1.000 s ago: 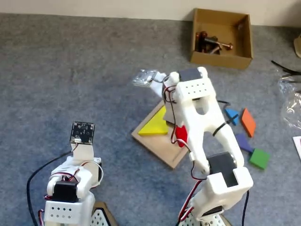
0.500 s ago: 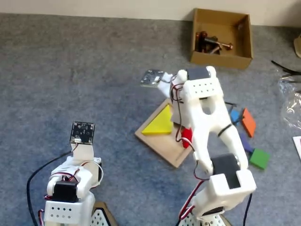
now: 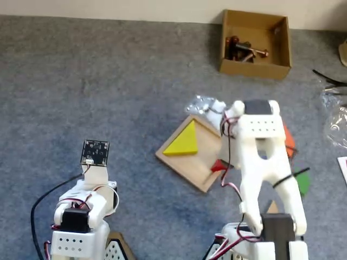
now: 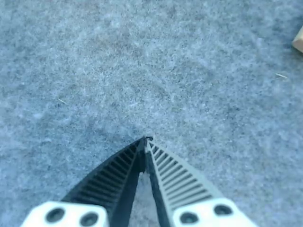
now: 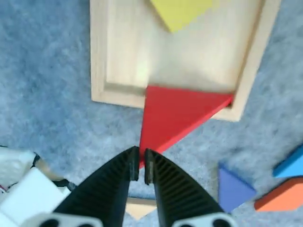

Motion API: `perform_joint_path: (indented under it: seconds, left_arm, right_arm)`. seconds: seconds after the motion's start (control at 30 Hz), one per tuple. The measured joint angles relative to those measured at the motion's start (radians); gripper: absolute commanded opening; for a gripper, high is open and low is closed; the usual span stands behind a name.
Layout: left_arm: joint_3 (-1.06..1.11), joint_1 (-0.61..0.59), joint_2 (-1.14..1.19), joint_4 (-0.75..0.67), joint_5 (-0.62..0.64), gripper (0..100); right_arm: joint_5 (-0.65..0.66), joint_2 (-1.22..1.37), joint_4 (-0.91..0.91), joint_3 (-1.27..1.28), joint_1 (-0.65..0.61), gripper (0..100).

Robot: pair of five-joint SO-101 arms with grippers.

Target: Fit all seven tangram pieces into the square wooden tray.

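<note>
One end effector pinches red triangle tip.

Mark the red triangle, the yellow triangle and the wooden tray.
red triangle point(image 5: 177, 111), right wrist view, its middle.
yellow triangle point(image 3: 184, 142), high view, its middle.
wooden tray point(image 5: 98, 47), right wrist view, its rim.

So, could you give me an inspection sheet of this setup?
Surface: grey carpet.
Job's things: wooden tray holds the yellow triangle; red triangle lies across its rim; blue piece, purple piece, orange piece, green piece and beige piece loose outside.
Clutter: cardboard box of metal bits; plastic bag.
Grippers: left gripper shut over bare carpet; right gripper shut on the red triangle's corner.
Cables: black cable by left arm; red and white wires along right arm.
Surroundings: pale wall at the far edge.
</note>
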Motion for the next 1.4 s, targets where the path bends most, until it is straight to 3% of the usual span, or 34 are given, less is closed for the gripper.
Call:
perform_joint_path:
  seconds: [0.3, 0.6, 0.97, 1.1, 1.4]
  left_arm:
    - [0.0, 0.0, 0.0, 0.0, 0.0, 1]
    - [0.0, 0.0, 0.0, 0.0, 0.0, 1]
    - [0.0, 0.0, 0.0, 0.0, 0.0, 1]
    - [0.0, 0.0, 0.0, 0.0, 0.0, 1]
    - [0.0, 0.0, 0.0, 0.0, 0.0, 1]
  right_arm:
    - [0.0, -0.129, -0.152, 0.222, 0.009, 0.6]
    - [-0.002, -0.137, -0.169, 0.238, 0.003, 0.9]
    - [-0.334, -0.137, -0.242, 0.239, -0.245, 0.9]
    - [-0.436, -0.138, -0.362, 0.342, -0.265, 0.9]
    - [-0.486, -0.138, -0.48, 0.483, -0.269, 0.9]
